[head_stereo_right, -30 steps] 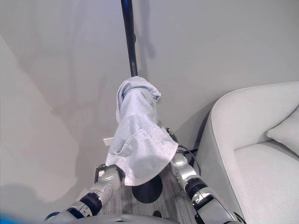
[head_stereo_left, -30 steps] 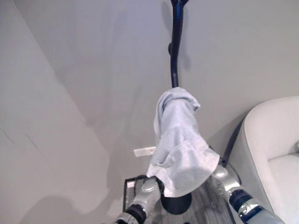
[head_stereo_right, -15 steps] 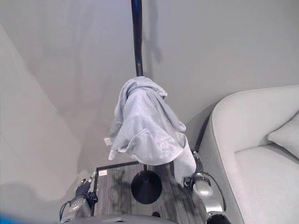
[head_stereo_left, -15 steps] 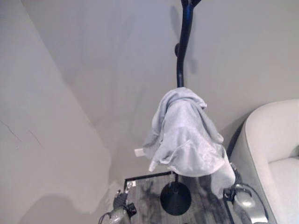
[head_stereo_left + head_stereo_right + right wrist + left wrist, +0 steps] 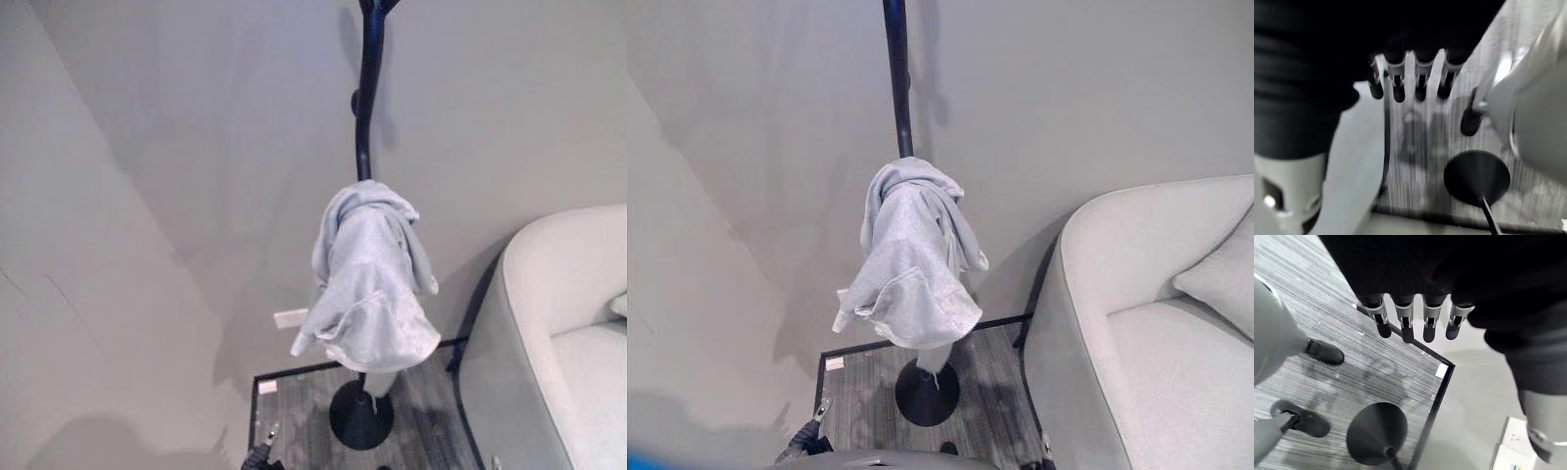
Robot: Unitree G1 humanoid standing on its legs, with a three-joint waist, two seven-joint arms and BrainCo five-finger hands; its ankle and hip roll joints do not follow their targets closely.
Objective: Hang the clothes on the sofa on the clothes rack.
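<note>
Grey garment point(image 5: 372, 284) draped on rack point(image 5: 364, 108) — both hands point(image 5: 1415, 323) point(image 5: 1410, 83) lowered, fingers relaxed.

The floor point(image 5: 411, 416) near the wall is grey wood-grain planking, bordered by a thin black strip point(image 5: 815, 377) where it meets a paler surface. On the planks stands the rack point(image 5: 364, 117), its round black base point(image 5: 927, 394) flat on the floor and its black pole rising from the middle. A pale grey garment point(image 5: 913, 259) hangs bunched on the pole, well clear of the floor. A light sofa point(image 5: 1146, 323) stands on the floor to the right of the base, near it but apart, with a cushion point(image 5: 1220, 274) on its seat. A small white tag point(image 5: 835, 363) lies on the planks just inside the strip's corner.
</note>
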